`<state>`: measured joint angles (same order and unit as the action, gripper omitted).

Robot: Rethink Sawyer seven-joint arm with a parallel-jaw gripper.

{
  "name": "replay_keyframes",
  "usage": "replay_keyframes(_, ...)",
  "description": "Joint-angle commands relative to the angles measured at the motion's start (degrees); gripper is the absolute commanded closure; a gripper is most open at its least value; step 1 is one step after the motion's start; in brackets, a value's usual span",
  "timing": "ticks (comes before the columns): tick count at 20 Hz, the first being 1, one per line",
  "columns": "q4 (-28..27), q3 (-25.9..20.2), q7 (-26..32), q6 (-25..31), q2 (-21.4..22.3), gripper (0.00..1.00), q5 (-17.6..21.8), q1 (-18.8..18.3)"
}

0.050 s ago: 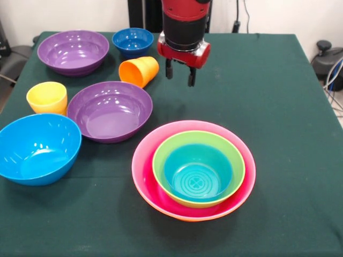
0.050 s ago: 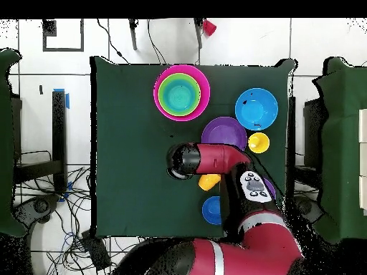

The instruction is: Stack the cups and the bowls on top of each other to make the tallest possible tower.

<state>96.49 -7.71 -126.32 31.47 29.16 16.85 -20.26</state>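
Observation:
My gripper hangs open and empty above the cloth, just right of the orange cup, which lies on its side. The yellow cup stands upright at the left. The tower is a teal bowl inside a green bowl, inside the pink bowl, with an orange rim beneath. Loose bowls: a purple one, a second purple one, a small dark blue one and a light blue one. In the overhead view the arm covers the gripper, and the tower lies beyond it.
The dark green table carries nothing to the right of the tower in the front view. In the overhead view cables, chairs and a red cup sit on the floor around the table.

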Motion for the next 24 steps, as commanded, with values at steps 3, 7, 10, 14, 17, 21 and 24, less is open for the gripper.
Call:
replay_keyframes(3,0.5,-7.5,12.3,-0.2,-0.4,0.00,7.7,-1.5)
replay_keyframes(7,0.1,-7.7,11.8,0.7,-0.9,0.00,9.2,-1.8)
replay_keyframes(10,0.1,-8.2,11.3,1.7,-1.4,0.00,9.2,-2.2)
replay_keyframes(14,0.4,-11.2,12.8,0.0,-2.5,0.00,9.4,-4.9)
replay_keyframes(17,0.0,-11.5,13.9,3.2,-1.9,0.00,9.6,-6.0)
replay_keyframes(21,-2.1,-12.3,16.4,5.4,-2.5,0.00,10.5,-8.5)
replay_keyframes(24,-3.1,-12.6,16.7,5.6,-2.9,0.00,11.2,-9.6)
